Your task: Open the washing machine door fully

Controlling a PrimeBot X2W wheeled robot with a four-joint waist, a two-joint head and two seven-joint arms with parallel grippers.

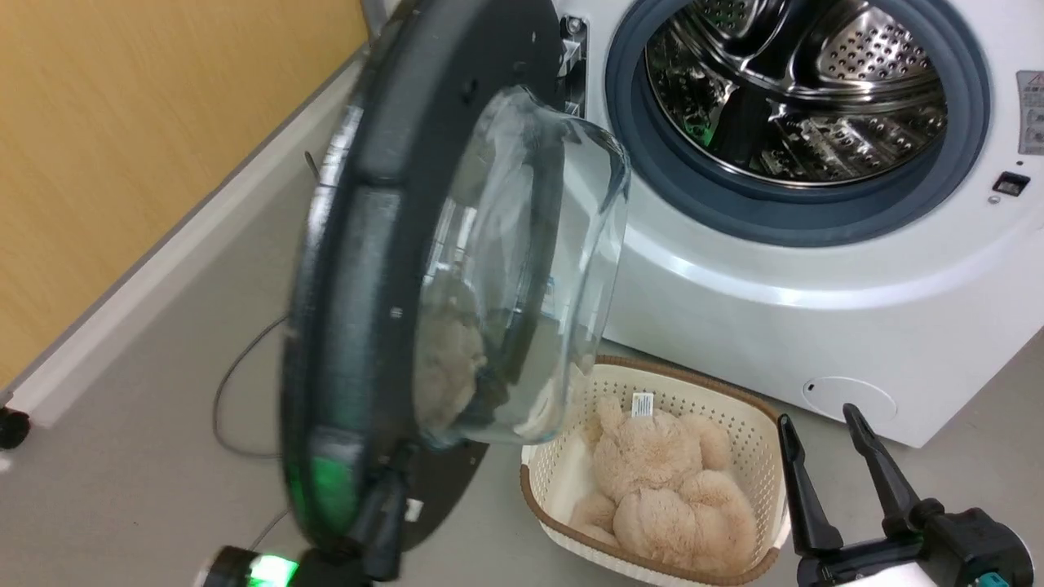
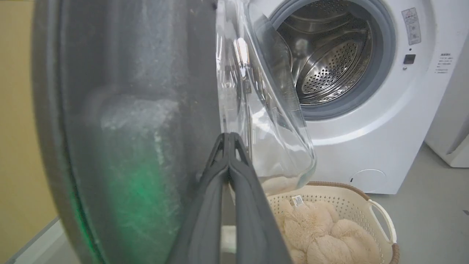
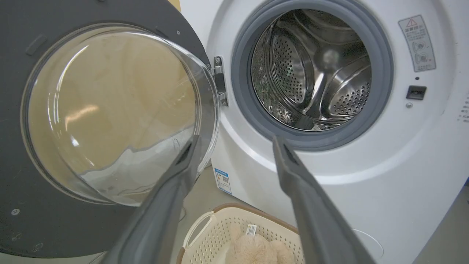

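1. Head view: the washing machine door (image 1: 359, 269) stands swung out, nearly edge-on, well left of the right jaws, which are spread and empty. The left jaws sit at its lower rim. The washing machine (image 1: 816, 326) is ahead of the right jaws, and a basket (image 1: 738, 412) is just left of them.
2. Left wrist view: the left jaws are closed tip to tip and hold nothing. Their tips lie by the door's inner rim, beside the glass bowl (image 2: 271, 139); I cannot tell if they touch it. With no grip on the rim, a push could slide onto the glass and the door could drift back.
3. Right wrist view: the right jaws gape wide and are empty. The door's inner face is to their left, with the hinge (image 3: 220, 84) above them. A hard shove could strain the hinge.
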